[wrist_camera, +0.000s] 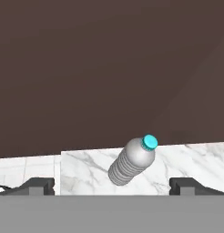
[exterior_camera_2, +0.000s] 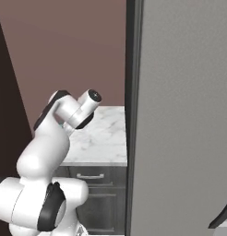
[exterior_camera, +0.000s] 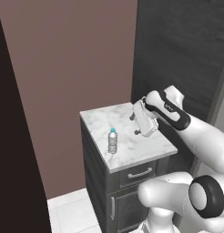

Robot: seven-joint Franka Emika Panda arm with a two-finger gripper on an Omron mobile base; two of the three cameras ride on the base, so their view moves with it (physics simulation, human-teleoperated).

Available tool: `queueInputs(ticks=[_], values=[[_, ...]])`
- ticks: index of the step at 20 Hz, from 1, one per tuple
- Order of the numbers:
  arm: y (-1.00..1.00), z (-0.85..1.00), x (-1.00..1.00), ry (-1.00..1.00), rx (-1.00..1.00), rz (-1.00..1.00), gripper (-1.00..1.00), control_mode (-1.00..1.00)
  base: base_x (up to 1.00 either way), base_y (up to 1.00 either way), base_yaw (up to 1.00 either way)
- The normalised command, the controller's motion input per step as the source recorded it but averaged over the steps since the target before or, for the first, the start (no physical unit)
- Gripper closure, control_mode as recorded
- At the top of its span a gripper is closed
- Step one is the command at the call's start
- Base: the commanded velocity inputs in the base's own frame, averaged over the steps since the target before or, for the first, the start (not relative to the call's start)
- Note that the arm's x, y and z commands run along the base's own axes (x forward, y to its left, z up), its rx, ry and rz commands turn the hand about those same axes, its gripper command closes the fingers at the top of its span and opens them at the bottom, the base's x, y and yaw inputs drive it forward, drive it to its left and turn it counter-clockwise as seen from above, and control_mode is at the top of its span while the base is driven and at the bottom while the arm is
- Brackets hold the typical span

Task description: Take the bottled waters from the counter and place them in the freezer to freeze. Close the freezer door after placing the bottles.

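Bottle first: a small ribbed clear plastic bottle with a light-blue cap (exterior_camera: 113, 141) stands upright on the white grey-veined marble surface (exterior_camera: 150, 146), toward that slab's front left part, alone and with bare marble all round it. Seen from the hand camera the same bottle (wrist_camera: 132, 161) looks tilted, which I judge to be the roll of the hand, not a lean of the bottle.

The white arm's pincer (exterior_camera: 136, 124) hangs above the slab, behind and to the right of the bottle and apart from it, fingers spread wide and holding nothing. In the hand view the bottle sits between and beyond the two dark fingertips (wrist_camera: 38, 185), so the hand looks lined up for a reach toward it.

Below the slab sits a dark grey cabinet with a drawer and silver handles (exterior_camera: 140, 173). The tall grey steel refrigerator (exterior_camera_2: 184, 124) rises just right of the slab, its grey door face broad in the right base view. A brown wall (exterior_camera: 73, 54) backs the slab. Nothing lies between pincer and bottle.
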Motion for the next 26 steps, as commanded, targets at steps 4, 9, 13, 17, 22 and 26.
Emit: queueInputs(ticks=[4,9,13,17,22,26], values=[[0.00,-0.18,0.00,-0.04,0.03,0.03,-1.00,-1.00,0.00,0.00,0.00],[0.00,-0.10,0.07,0.09,0.00,0.04,-1.00,-1.00,0.00,0.00,0.00],[0.00,-0.13,0.34,0.17,0.00,0.04,-1.00,-1.00,0.00,0.00,0.00],[0.00,-0.21,0.41,0.19,0.01,0.06,-1.00,-1.00,0.00,0.00,0.00],[-0.01,-0.20,0.21,0.06,0.04,0.08,-1.00,-1.00,0.00,0.00,0.00],[-0.04,-0.20,0.00,-0.02,0.07,0.08,-1.00,-1.00,0.00,0.00,0.00]])
